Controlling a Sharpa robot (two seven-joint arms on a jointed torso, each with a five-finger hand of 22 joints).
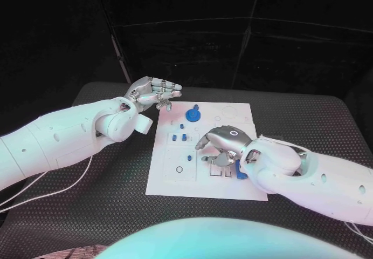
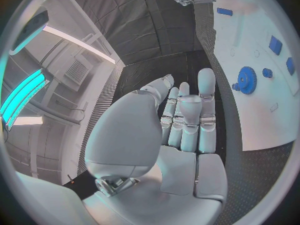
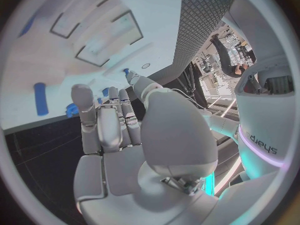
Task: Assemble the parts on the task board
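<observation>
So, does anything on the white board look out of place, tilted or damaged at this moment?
Nothing stands out. The task board lies flat on the table, the blue gear and small blue parts sit on it. The right hand is over the board; the left hand is beside its far corner, holding nothing.

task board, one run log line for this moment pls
left hand: open, off the board's far left corner | right hand: fingers down over task board | blue gear: on board

Head camera looks down at the task board (image 1: 204,156); 2 wrist fisheyes, seemingly close, share it.
</observation>
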